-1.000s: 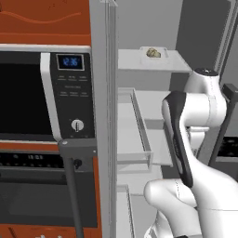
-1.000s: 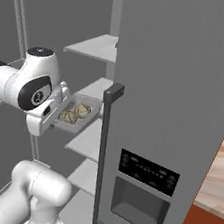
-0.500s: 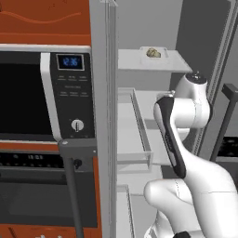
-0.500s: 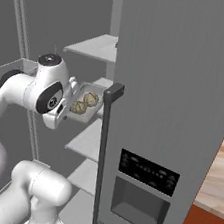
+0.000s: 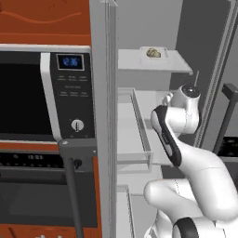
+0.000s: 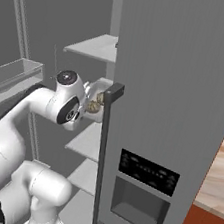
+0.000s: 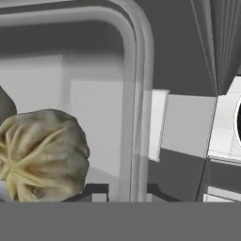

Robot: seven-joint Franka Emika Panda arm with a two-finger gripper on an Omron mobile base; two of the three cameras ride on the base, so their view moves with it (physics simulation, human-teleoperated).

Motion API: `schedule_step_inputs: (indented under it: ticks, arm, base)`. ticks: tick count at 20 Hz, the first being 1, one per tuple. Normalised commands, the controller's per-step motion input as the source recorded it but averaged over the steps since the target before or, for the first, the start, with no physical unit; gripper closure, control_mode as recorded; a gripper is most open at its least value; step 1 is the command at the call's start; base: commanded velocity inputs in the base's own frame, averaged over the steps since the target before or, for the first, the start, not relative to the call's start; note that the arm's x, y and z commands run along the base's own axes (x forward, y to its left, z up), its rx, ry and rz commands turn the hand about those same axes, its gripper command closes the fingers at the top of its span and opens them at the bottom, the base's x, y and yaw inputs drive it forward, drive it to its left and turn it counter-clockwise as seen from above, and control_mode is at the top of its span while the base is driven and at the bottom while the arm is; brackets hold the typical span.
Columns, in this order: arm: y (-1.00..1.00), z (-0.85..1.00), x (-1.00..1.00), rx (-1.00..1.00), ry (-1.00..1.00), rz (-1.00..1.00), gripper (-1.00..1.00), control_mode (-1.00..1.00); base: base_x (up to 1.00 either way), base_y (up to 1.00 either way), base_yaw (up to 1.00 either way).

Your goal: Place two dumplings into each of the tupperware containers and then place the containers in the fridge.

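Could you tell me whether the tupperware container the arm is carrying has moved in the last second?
Yes. In the right base view the tupperware container has gone right and deeper into the fridge, now partly hidden behind the door handle.

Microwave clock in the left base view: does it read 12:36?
Yes, the blue display on the microwave control panel shows 12:36.

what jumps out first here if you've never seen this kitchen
The white arm reaches into the open fridge, its pincer gripping the rim of a pale container with a crinkled tan dumpling inside. Another dumpling sits in a container on the fridge's top shelf. Left of the fridge, a microwave shows a blue clock.
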Motion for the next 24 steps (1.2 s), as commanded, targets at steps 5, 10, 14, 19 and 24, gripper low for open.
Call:
schedule_step_inputs:
  ticks: [5,10,14,19,24]
  arm:
    - [-0.04,-0.01,0.67,0.0,-0.11,0.0,1.0,-1.0]
    - [0.0,0.0,0.54,0.0,-0.08,0.0,1.0,-1.0]
    - [0.0,-0.18,0.52,0.0,0.0,0.0,1.0,-1.0]
    - [0.0,-0.31,0.35,0.0,-0.01,0.0,1.0,-1.0]
    - [-0.27,-0.04,0.63,0.01,-0.01,0.0,1.0,-1.0]
  base:
    - [0.0,0.0,0.0]
    - [0.0,0.0,0.0]
    - [0.0,0.0,0.0]
    - [0.0,0.0,0.0]
    - [0.0,0.0,0.0]
